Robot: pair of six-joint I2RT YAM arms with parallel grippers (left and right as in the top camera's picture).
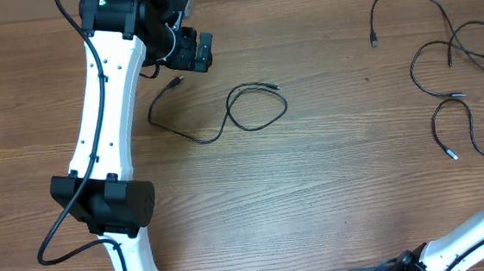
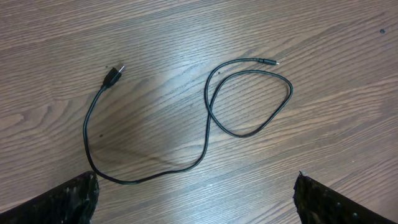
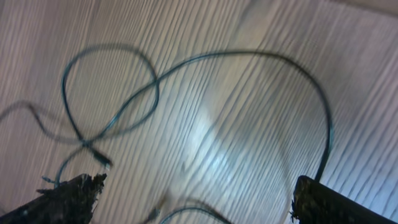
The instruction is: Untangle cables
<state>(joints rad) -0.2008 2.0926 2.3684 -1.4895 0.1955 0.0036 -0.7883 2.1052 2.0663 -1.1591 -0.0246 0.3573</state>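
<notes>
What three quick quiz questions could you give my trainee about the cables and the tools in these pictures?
1. True or false: the left tool is gripping the lone cable.
2. How many closed loops does that cable form? A none, B one, C three.
3. Fill in: the other cables lie on the robot's ___ side.
Key: 1 false, the tool is open and empty; 2 B; 3 right.
</notes>
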